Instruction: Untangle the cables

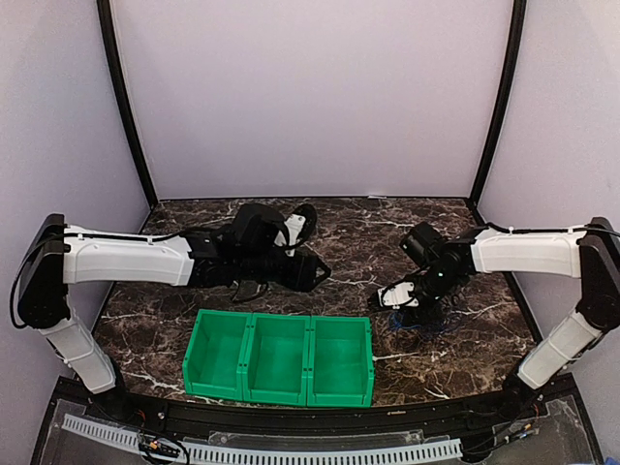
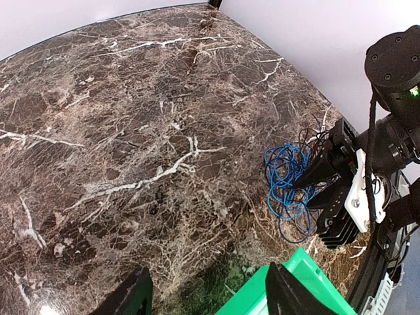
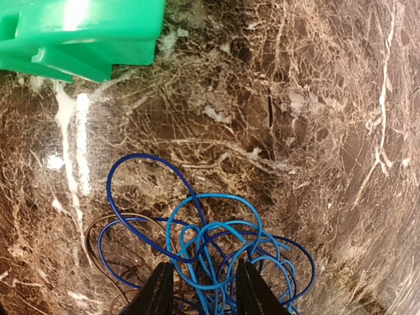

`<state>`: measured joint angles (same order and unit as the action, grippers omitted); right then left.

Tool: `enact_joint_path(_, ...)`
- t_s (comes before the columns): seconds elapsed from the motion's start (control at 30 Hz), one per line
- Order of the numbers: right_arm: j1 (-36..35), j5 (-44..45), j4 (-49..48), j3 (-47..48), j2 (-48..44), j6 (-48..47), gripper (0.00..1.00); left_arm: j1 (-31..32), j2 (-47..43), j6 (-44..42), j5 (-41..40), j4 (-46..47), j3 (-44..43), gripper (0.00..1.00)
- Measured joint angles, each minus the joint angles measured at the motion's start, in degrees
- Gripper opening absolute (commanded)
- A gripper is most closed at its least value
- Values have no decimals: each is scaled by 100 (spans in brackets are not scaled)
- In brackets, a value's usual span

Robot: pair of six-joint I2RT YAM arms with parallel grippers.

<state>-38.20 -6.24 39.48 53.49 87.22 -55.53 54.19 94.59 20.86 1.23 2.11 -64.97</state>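
1. Cables (image 3: pixel 216 243) — a blue tangle with a few dark strands — lie on the marble tabletop (image 2: pixel 131 131) near the green bin (image 3: pixel 79 33).
2. Right claw (image 3: pixel 203 266) stands at the tangle, jaws partly apart, blue strands between them.
3. Left claw (image 2: pixel 207 272) hangs well away, jaws wide.

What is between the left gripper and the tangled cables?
Only bare marble table, as the left wrist view shows. The left gripper sits short of the cables, with a corner of the green bin beside it.
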Motion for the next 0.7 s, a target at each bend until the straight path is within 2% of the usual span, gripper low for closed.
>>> enact_joint_path(0.2, -20, 205, 24, 2, 2, 48, 22, 0, 0, 4, 13, 7, 22, 62)
enact_joint_path(0.4, -20, 363, 177, 59, -2, 74, 0, 0, 0, 0, 52, 85, 22, 62)
enact_joint_path(0.7, -20, 293, 636, 527, -214, 125, 0, -2, 201, -24, 424, 304, -66, 62)
